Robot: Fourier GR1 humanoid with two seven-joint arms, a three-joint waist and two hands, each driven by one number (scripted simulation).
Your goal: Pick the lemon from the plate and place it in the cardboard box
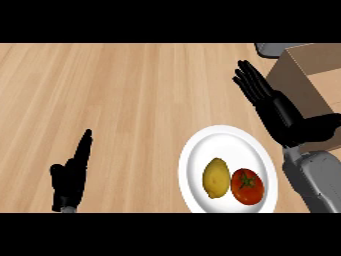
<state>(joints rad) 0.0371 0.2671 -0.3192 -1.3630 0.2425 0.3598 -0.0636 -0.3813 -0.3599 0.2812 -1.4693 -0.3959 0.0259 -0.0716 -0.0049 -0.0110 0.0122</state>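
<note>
A yellow lemon (216,177) lies on a white plate (219,141) at the lower middle right, with a red tomato (247,186) touching its right side. The cardboard box (322,80) stands open at the upper right corner. My right hand (276,112) hovers open between the plate and the box, fingers straight and pointing away, thumb stretched toward the box's near wall. It holds nothing and is above and to the right of the lemon. At the lower left my left hand (73,172) rests open, seen edge-on with fingers up, far from the plate.
A grey object (270,48) peeks out behind the box's left corner at the top edge. Bare wooden counter (114,95) stretches across the left and middle of the view.
</note>
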